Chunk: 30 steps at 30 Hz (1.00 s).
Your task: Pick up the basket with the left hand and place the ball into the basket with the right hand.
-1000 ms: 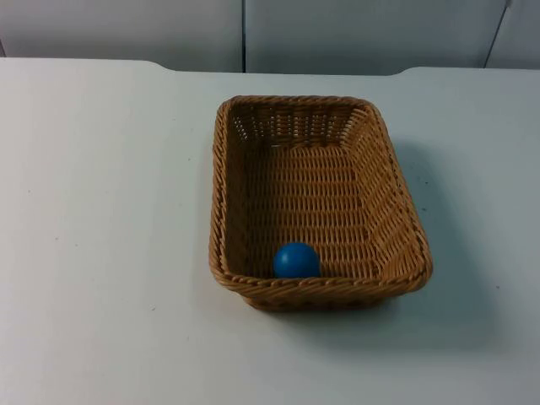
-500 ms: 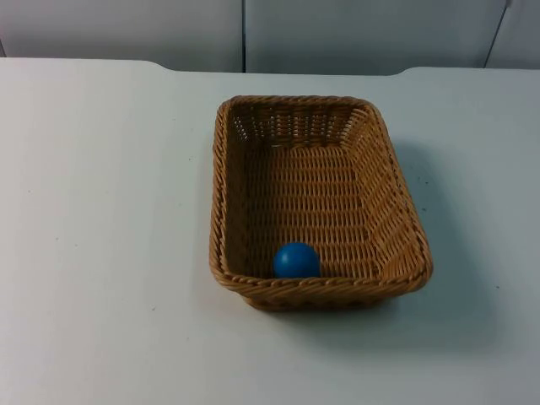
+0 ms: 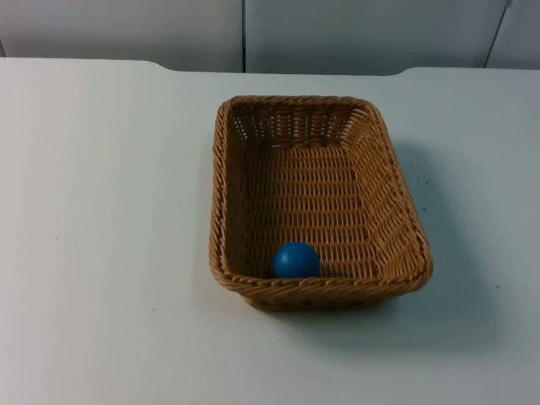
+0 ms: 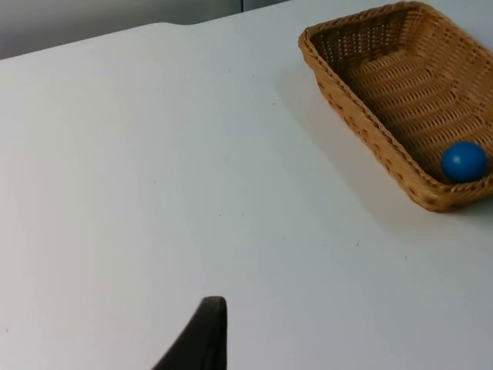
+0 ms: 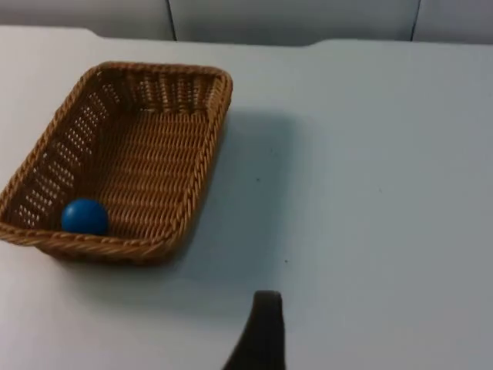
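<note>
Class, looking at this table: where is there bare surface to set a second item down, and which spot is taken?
The widest free patch of the table lies left of the basket, out to the table's left edge. A narrower one lies right of the basket, and a strip runs between it and the partition wall. Inside the basket, the near end holds the blue ball.

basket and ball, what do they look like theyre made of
Basket: woven wicker or rattan, maybe a plastic imitation; tan strands in rows, braided rim, open gaps in the walls, slight sheen.
Ball: smooth solid blue, probably plastic or rubber; no seams or texture visible, soft highlight, so semi-matte. It lies inside the basket against the near wall.
</note>
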Each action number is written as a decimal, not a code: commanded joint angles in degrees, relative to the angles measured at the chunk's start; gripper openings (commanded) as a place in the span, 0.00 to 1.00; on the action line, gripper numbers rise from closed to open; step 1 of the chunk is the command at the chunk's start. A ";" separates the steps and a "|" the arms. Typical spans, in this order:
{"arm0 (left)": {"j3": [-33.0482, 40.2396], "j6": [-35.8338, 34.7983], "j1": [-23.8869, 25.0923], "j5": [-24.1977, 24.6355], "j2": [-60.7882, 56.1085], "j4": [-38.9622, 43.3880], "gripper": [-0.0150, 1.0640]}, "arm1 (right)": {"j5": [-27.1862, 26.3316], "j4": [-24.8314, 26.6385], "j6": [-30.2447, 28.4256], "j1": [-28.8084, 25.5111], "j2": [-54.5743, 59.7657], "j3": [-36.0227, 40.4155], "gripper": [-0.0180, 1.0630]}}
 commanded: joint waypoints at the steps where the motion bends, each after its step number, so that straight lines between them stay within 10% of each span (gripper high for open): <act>1: 0.05 0.12 -0.40 0.27 -0.52 -0.57 0.95 | 0.07 1.63 -2.28 0.30 -0.26 0.45 0.71; 30: 1.51 -1.46 -0.40 2.94 -7.18 -0.57 0.95 | 0.53 3.05 -3.00 0.30 -0.26 0.63 0.71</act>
